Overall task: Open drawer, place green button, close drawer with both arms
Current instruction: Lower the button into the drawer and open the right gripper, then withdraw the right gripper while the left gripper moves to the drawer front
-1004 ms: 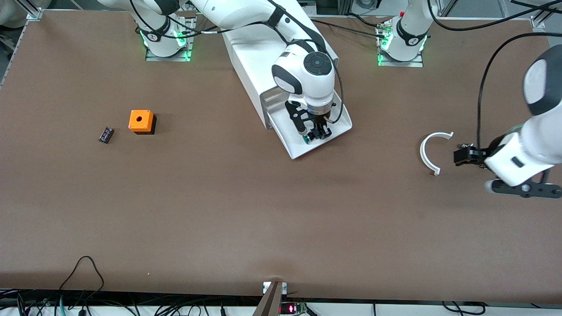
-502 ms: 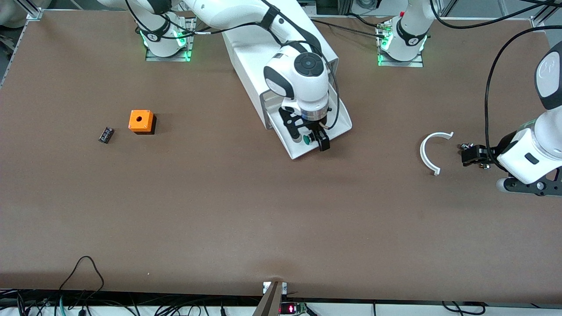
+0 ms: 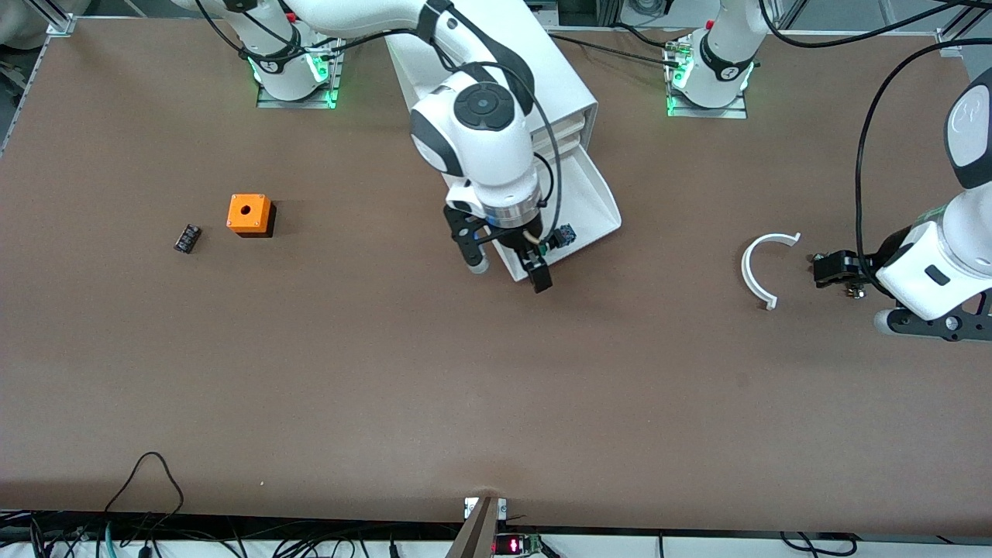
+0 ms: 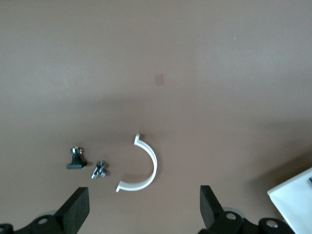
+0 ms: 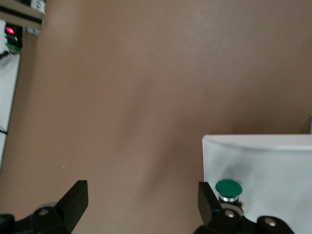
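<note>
Front view, setting: brown matte tabletop (image 3: 310, 372); white drawer cabinet (image 3: 496, 77) between the arm bases, its white open drawer tray (image 3: 593, 203) pulled out toward the camera.
Front view, button: small black push-button with round green cap (image 3: 559, 236) lying in the tray near its front lip, free of any grip.
Front view, right pincer (image 3: 508, 271): released, fingers spread, over the tray's front corner and the tabletop beside it.
Front view, left pincer (image 3: 831, 271): waiting near the white plastic half-ring (image 3: 759, 267); fingers not readable here.
Left wrist view: left pincer (image 4: 144, 212) spread wide, empty, above the half-ring (image 4: 146, 170).
Right wrist view: green cap (image 5: 228, 188) just beside one finger (image 5: 207, 200).
Risk: I judge a careless sweep could clip the cap; a hard shove shut could roll the button.
</note>
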### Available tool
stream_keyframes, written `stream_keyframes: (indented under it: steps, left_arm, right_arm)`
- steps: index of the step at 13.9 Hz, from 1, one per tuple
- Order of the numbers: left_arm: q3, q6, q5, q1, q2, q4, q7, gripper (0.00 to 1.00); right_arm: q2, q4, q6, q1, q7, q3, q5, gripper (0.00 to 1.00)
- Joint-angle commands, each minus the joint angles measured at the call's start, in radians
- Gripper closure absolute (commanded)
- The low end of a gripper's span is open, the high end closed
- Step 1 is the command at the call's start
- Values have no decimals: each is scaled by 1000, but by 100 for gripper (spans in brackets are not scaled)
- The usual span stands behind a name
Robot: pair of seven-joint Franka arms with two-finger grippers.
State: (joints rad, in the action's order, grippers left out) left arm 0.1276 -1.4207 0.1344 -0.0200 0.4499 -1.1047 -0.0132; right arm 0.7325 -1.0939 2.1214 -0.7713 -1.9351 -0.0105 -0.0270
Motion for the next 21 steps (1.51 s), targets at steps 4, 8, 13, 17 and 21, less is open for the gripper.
stream_keyframes:
  steps: [4, 8, 13, 17, 21]
  left_arm:
    - [7, 71, -14, -6, -19, -18, 19, 0]
    - [10, 66, -107, 40, -30, -148, -8, 2]
    - [21, -229, -152, 138, -14, -360, -319, 6]
    - [72, -586, -188, 170, -11, -568, -564, 5]
    - [99, -787, -188, 230, 6, -698, -724, 4]
  right_arm:
    - [-93, -14, -170, 116, 229, 17, 34, 0]
    - [-151, -29, -263, 234, 514, 20, 70, 0]
    - [-266, -141, -337, 509, 960, 176, 70, 0]
    - [-356, -228, -399, 631, 1281, 185, 59, 0]
    - [-496, -400, -386, 704, 1516, 184, 4, 0]
